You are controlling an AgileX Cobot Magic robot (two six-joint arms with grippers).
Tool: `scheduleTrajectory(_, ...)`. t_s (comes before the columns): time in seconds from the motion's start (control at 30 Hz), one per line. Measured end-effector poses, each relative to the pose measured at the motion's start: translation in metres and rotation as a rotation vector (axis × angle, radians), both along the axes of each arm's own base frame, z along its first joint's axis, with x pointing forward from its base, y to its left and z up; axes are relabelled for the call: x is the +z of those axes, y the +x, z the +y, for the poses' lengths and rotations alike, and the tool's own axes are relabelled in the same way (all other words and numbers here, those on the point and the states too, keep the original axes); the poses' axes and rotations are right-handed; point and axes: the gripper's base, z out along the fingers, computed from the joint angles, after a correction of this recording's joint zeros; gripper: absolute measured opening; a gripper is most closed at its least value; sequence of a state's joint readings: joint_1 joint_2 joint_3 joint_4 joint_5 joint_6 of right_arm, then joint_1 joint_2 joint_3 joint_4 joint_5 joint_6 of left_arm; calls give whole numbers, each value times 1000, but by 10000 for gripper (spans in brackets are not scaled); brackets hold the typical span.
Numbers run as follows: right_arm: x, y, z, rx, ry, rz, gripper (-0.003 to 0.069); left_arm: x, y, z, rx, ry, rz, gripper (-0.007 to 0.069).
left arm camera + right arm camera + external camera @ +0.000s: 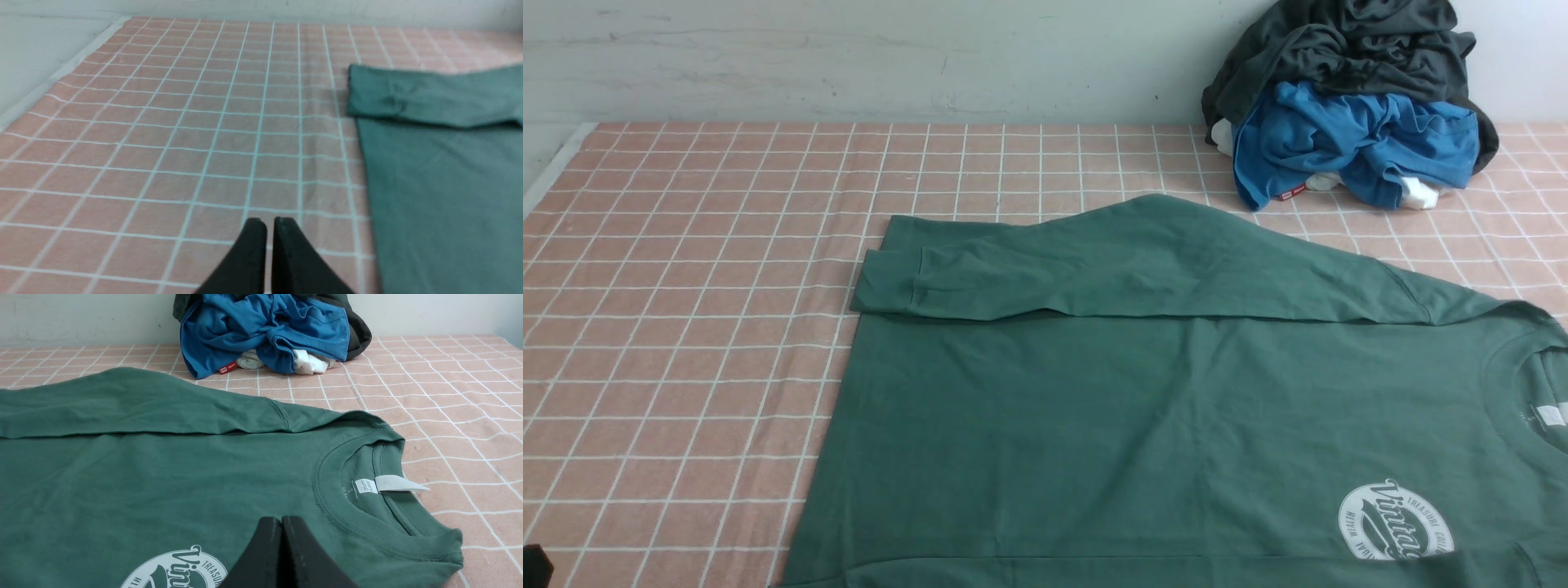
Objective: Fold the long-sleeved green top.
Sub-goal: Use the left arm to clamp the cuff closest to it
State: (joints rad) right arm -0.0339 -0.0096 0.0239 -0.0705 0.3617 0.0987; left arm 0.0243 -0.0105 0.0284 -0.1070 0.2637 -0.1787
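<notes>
**Both grippers closed, top flat**

My left gripper (269, 222) is closed tight and empty, beside the top (1135, 425). My right gripper (282, 520), closed and empty too, is over the top's chest. A sleeve (1094, 269) lies across the top. Past the top sits a clothes pile (1347, 147).

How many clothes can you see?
4 showing: the green long-sleeved top flat in front; piled by the wall, a dark grey garment on top, a blue garment under it, white cloth peeking out below. More may be hidden.
</notes>
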Motion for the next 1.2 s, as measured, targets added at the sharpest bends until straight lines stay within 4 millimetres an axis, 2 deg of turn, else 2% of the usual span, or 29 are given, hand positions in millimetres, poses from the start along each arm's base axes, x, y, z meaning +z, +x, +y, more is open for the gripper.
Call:
scheduleTrajectory(0.03, 0, 0, 1, 0, 41, -3, -14, 2, 0, -2, 11, -164, -25, 13)
scheduleTrajectory(0.07, 0, 0, 1, 0, 50, -3, -14, 2, 0, -2, 11, -164, -25, 13)
scheduleTrajectory(0.1, 0, 0, 3, 2, 151, -8, -14, 5, 1, -3, 23, -364, -44, 13)
scheduleTrajectory(0.13, 0, 0, 4, 1, 206, -10, -14, 6, 1, -4, 29, -479, -51, 13)
scheduleTrajectory(0.17, 0, 0, 6, 2, 340, -14, -14, 7, 1, -5, 34, -595, -55, 13)
scheduleTrajectory(0.2, 1, 0, 6, 1, 367, -14, -14, 7, 1, -6, 34, -612, -54, 13)
scheduleTrajectory(0.23, 1, 0, 8, 0, 481, -15, -14, 7, 1, -6, 36, -666, -53, 13)
scheduleTrajectory(0.27, 2, 0, 12, 1, 692, -15, -14, 8, 1, -7, 36, -731, -52, 13)
scheduleTrajectory(0.33, 2, 0, 14, 3, 820, -12, -14, 8, 1, -7, 35, -745, -51, 13)
scheduleTrajectory(0.37, 4, 0, 16, 6, 949, -13, -14, 8, 1, -7, 34, -750, -51, 13)
scheduleTrajectory(0.43, 7, 0, 18, 11, 1090, -21, -14, 8, 1, -8, 33, -751, -52, 13)
scheduleTrajectory(0.5, 8, 0, 19, 13, 1139, -26, -14, 8, 1, -8, 33, -752, -52, 13)
scheduleTrajectory(0.77, 10, 1, 15, 7, 1071, -72, -14, 10, 1, -6, 38, -757, -82, 13)
scheduleTrajectory(0.83, 10, 1, 15, 13, 1032, -75, -14, 17, 0, -6, 28, -740, -99, 13)
scheduleTrajectory(0.93, 11, 1, 15, 28, 949, -80, -14, 38, -3, -7, -4, -667, -151, 13)
scheduleTrajectory(0.97, 19, 0, 16, 52, 858, -101, -14, 58, -8, -9, -43, -550, -183, 13)
scheduleTrajectory(1.03, 33, -1, 15, 73, 783, -133, -14, 80, -16, -11, -89, -394, -193, 13)
scheduleTrajectory(1.07, 47, 0, 15, 84, 701, -148, -14, 92, -19, -14, -117, -284, -170, 13)
scheduleTrajectory(1.1, 49, 0, 15, 84, 697, -148, -14, 94, -19, -14, -121, -266, -163, 13)
scheduleTrajectory(1.17, 75, 10, 15, 92, 547, -108, -14, 113, -16, -17, -177, -54, -13, 13)
scheduleTrajectory(1.2, 77, 11, 15, 94, 527, -103, -14, 114, -15, -17, -181, -40, 2, 13)
